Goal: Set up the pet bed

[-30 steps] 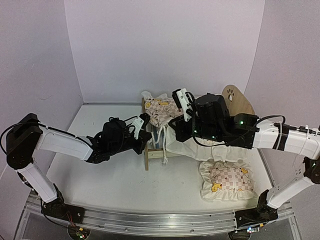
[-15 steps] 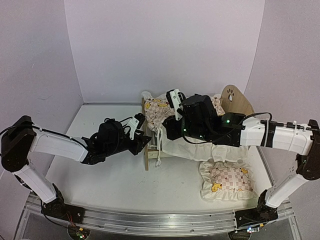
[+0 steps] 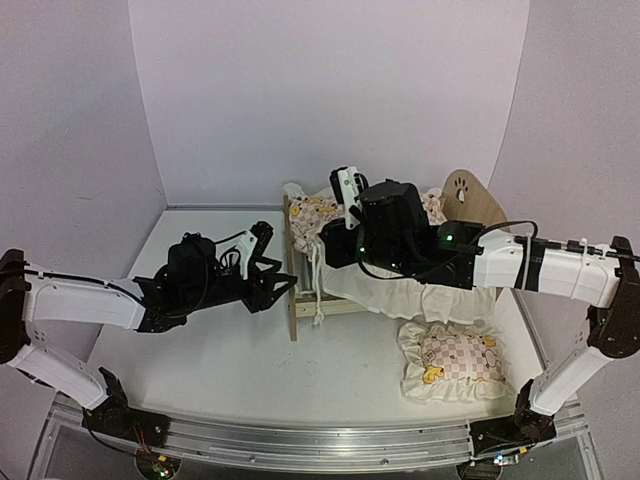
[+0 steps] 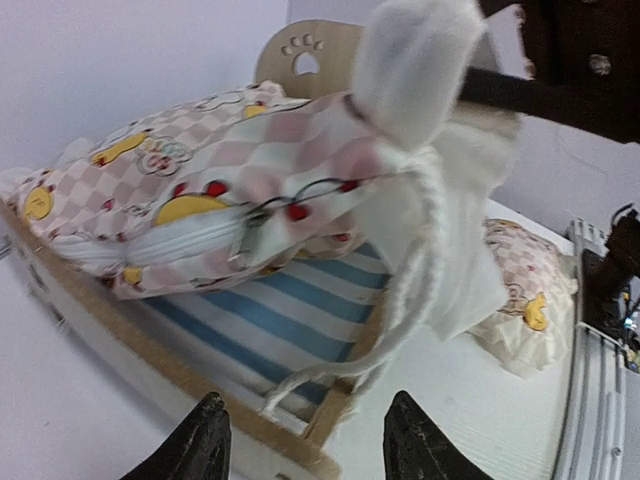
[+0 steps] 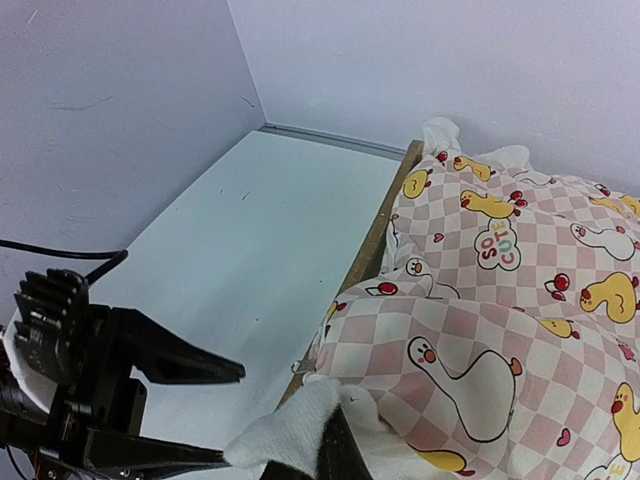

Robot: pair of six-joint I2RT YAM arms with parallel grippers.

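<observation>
The pet bed stands mid-table, its paw-print headboard at the right. Its blue-and-white striped base and headboard show in the left wrist view. The cartoon-print quilt lies bunched over the bed. My right gripper is shut on the quilt's white frilled edge and holds it up over the footboard end; in the top view it is above the bed. My left gripper is open and empty, just outside the footboard corner.
The small matching pillow lies on the table in front of the bed, at the right; it also shows in the left wrist view. White cords hang from the quilt over the front rail. Walls close the back and both sides.
My right gripper has carried the quilt's edge leftward and back over the footboard end. My left arm has drawn back to the left, away from the bed, with its jaws open.
</observation>
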